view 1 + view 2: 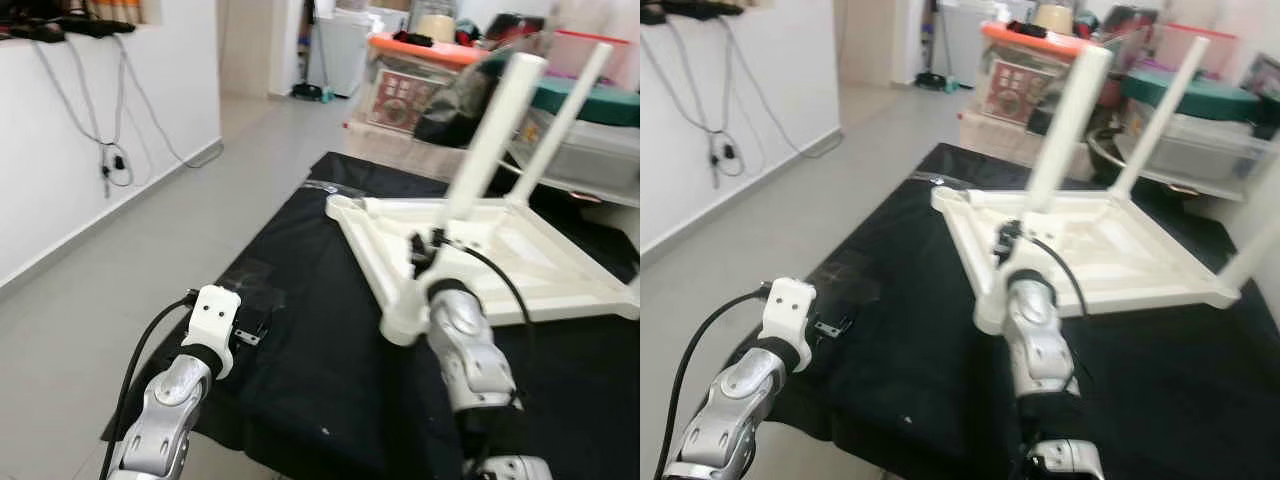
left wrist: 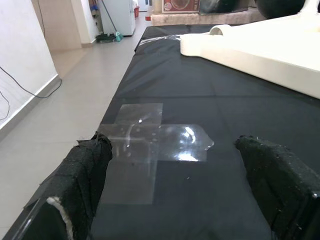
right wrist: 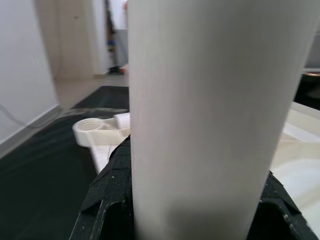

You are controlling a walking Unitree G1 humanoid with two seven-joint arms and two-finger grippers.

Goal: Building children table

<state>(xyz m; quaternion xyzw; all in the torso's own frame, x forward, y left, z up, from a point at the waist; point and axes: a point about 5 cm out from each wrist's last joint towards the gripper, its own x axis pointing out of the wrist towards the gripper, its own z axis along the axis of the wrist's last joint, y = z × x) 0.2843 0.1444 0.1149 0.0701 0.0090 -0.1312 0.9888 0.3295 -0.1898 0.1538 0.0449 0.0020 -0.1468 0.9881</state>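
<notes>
Two white legs already upright on the overturned white tabletop [image 1: 520,255], itself flat on the black cloth [image 1: 300,340] so the leg sockets face up. Right gripper [image 1: 432,248] clenched around the near leg [image 1: 495,135], at its foot, presumably to seat or twist it into the frame. Far-left socket [image 3: 92,127] apparently not yet filled. Left gripper [image 2: 175,170] released, fingers [image 2: 87,165] spread and idle over clear tape [image 2: 150,137] on the cloth, well apart from the tabletop.
</notes>
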